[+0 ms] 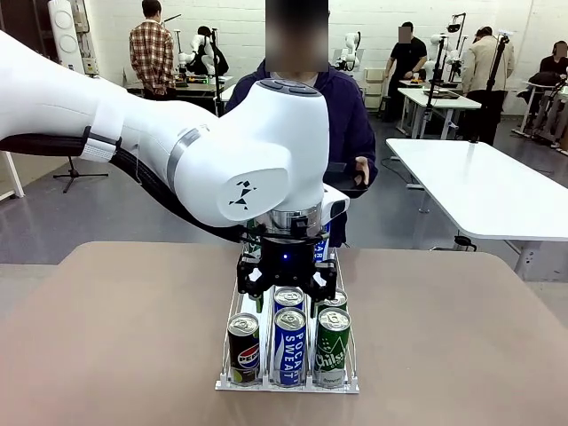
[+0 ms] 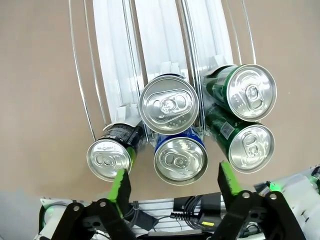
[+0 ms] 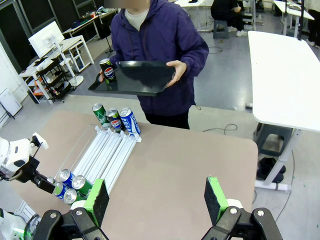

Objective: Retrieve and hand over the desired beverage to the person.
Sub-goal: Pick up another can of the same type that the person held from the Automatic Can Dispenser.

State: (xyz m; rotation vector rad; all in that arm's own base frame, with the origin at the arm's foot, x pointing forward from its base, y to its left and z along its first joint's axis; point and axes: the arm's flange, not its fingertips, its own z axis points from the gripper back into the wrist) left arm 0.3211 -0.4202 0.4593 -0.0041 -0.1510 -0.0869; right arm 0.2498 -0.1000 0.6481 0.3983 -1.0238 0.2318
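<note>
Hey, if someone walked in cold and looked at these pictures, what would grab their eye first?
Probably the big white robot arm filling the front view, its black left hand open above the wire rack of drink cans on the brown table. Next, the person in the dark purple hooded jacket across the table, holding a black tray with a Pepsi can on it.

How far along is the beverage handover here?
Done: one Pepsi can stands on the black tray held by the person. In hand: nothing; the left claw hangs open over a blue can in the rack. Left, if another drink is wanted: grip a can, lift it, hand it over.
</note>
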